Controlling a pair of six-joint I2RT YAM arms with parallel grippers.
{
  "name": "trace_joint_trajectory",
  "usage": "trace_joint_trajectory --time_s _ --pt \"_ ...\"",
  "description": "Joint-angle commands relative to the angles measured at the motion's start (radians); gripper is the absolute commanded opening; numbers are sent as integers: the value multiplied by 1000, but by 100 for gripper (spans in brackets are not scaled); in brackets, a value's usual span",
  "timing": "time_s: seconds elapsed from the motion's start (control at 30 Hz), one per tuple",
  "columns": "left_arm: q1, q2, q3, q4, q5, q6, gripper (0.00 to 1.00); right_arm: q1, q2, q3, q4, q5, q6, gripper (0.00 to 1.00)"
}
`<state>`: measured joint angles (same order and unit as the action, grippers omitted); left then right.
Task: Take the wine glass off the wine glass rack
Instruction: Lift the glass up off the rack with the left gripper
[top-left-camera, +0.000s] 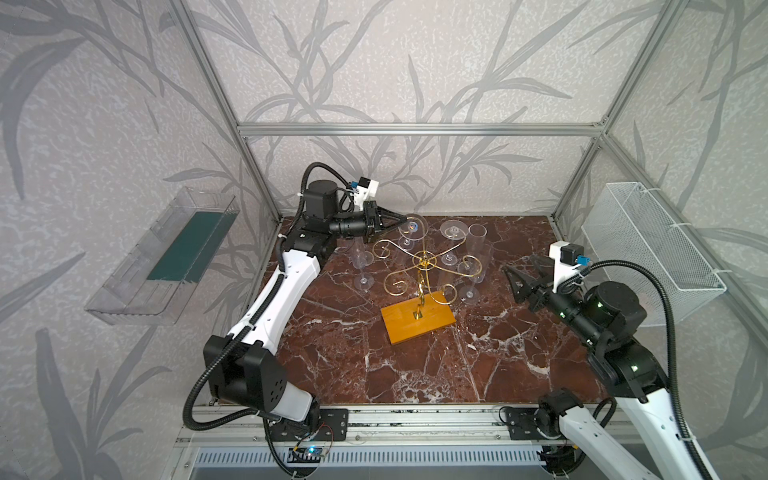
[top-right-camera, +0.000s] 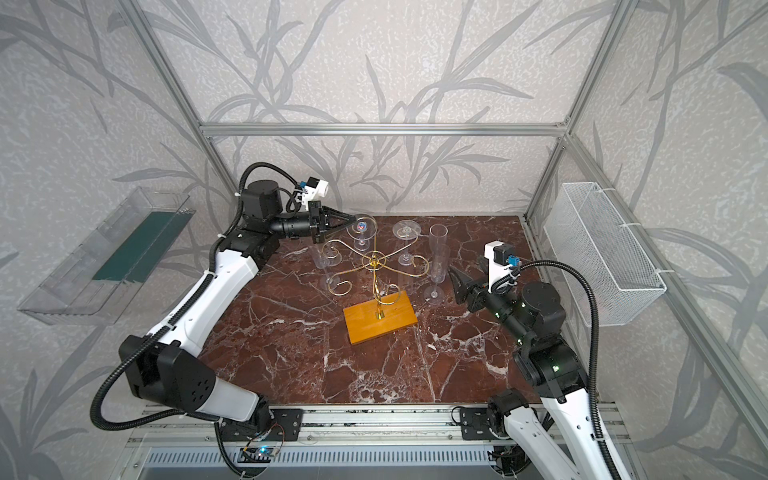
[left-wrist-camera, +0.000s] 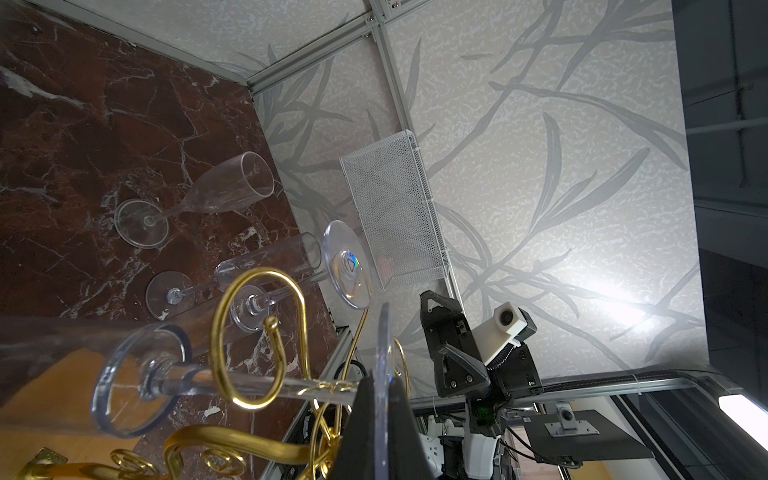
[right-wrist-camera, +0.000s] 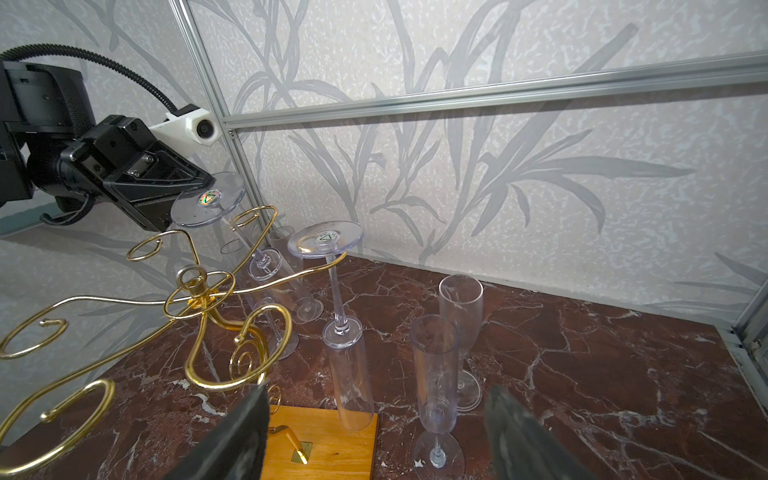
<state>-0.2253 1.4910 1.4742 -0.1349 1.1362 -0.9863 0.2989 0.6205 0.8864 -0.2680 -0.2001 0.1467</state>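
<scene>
The wine glass rack, gold wire on an orange wooden base, stands mid-table. A clear wine glass hangs upside down and tilted at the rack's far left arm. Its stem runs through that arm's gold curl. My left gripper is shut on the rim of the glass's foot. A second glass hangs from another arm. My right gripper is open and empty, right of the rack.
Several clear flutes stand on the marble table around the rack, two in front of my right gripper and others on the left. A white mesh basket hangs on the right wall, a clear bin on the left wall.
</scene>
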Motion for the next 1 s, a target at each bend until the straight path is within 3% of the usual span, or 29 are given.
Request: trace_joint_trajectory --time_s 0.0,0.57,0.97 --pt "9 -44 -12 13 20 3 0 -6 -10 5 -6 4 5 80" --pt "79 -105 -3 12 -23 -4 0 -6 -19 11 -12 2 4 80" --pt "96 -81 138 53 -40 44 0 -6 -14 21 -12 2 -6 80"
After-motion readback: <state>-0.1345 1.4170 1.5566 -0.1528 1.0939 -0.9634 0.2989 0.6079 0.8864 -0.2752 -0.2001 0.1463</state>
